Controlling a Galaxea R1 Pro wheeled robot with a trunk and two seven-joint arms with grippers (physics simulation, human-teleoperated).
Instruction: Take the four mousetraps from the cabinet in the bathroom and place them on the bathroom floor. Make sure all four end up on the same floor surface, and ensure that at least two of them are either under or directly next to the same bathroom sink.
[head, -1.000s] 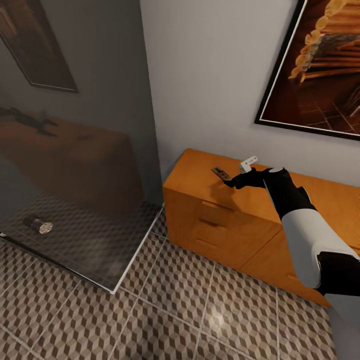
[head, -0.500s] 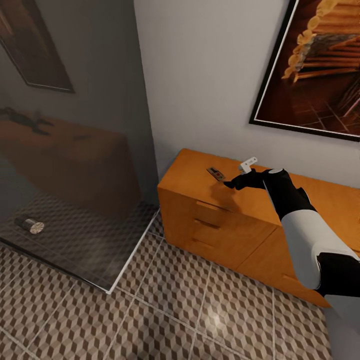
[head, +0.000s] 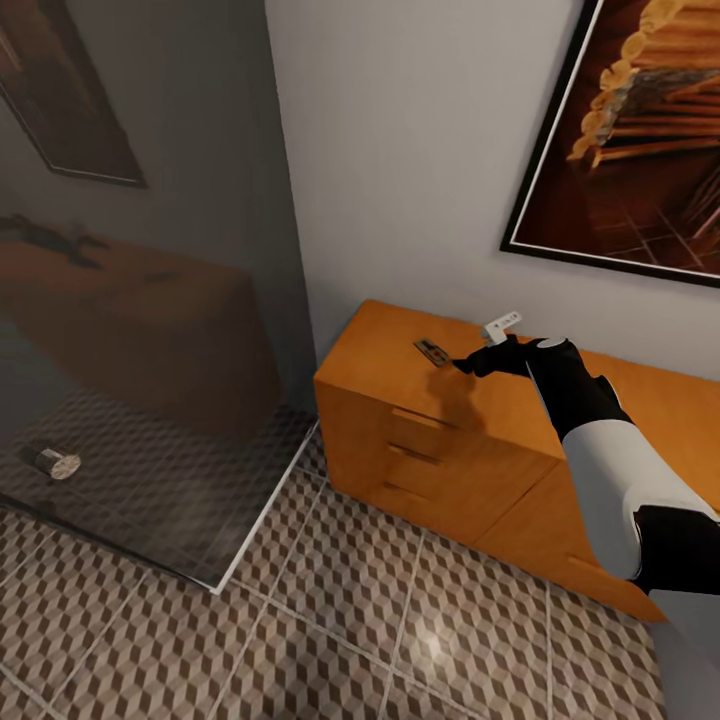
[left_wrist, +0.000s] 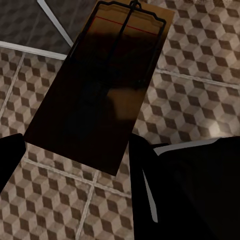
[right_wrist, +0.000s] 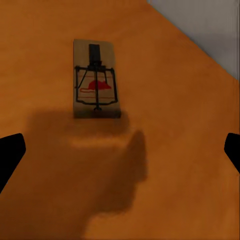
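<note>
You're facing a low orange-wood cabinet against a pale grey wall, drawer fronts with slim bar handles on its front. Bathroom floor is large tiles in a brown, beige and white cube print with pale grout. Glass panel stands at left, reflecting the cabinet; a framed brown picture hangs upper right.

One mousetrap lies flat on the cabinet top near its left end: small tan board, dark wire frame, red mark in the middle, clear in the right wrist view. Your right gripper sits just right of it, low over the top, not touching; its shadow falls on the wood. Both fingertips show wide apart at the frame edges in the right wrist view, nothing between them.

Your left gripper has a second mousetrap between its dark fingers, seen over the floor tiles: brown board in shadow, black wire, thin red line near the far end. It looks clamped.
</note>
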